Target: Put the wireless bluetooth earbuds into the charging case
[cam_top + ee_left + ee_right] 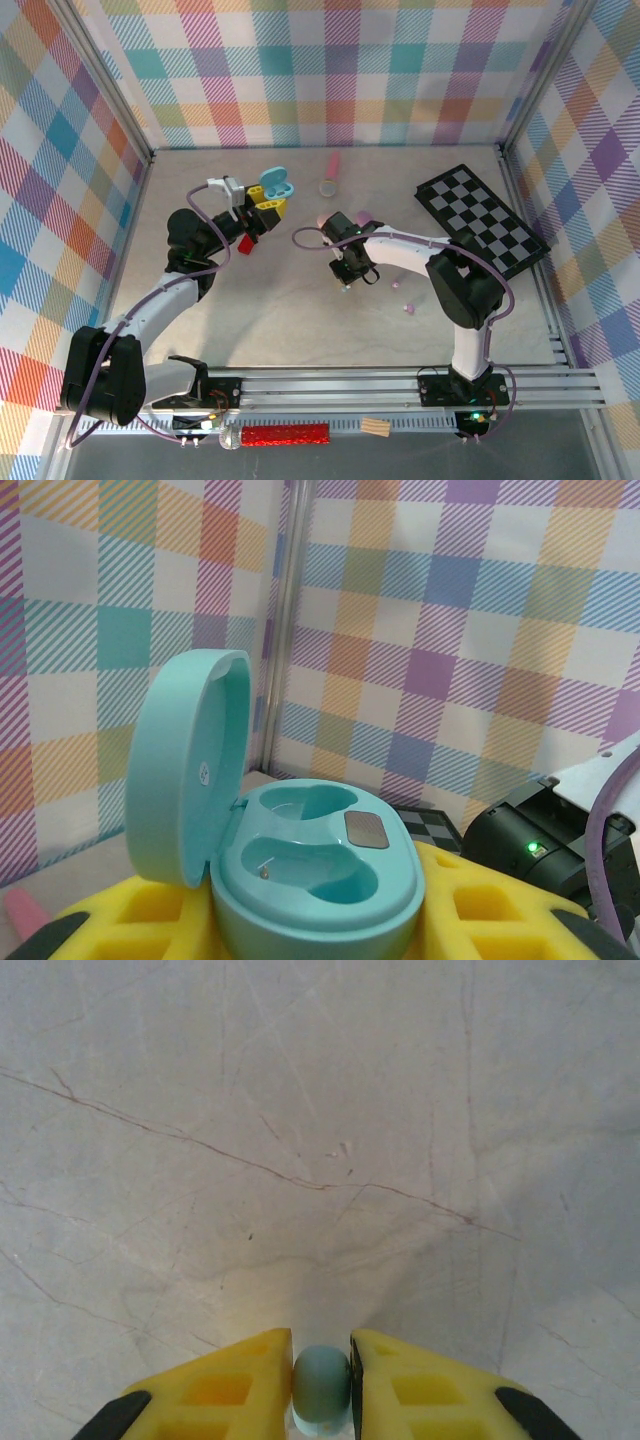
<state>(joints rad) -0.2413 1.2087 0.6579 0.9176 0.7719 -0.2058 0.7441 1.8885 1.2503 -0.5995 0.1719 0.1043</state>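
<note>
I read right gripper point(321, 1352) yellow pads point(240, 1385) pinching mint-blue earbud point(321, 1385) between tips, marbled table point(320, 1110) beneath. Left gripper point(315, 935) clamped on mint charging case point(320, 870), held between its tips (lid point(190, 760) hinged up, wells facing camera).

Bright, even light floods the scratched pale grey tabletop point(320, 1110), a faint yellow glow pooling at 6 o'clock, shadows soft.

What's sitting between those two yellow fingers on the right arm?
A tiny mint earbud, pinched between the right gripper's yellow fingers, seen in the right wrist view.
</note>
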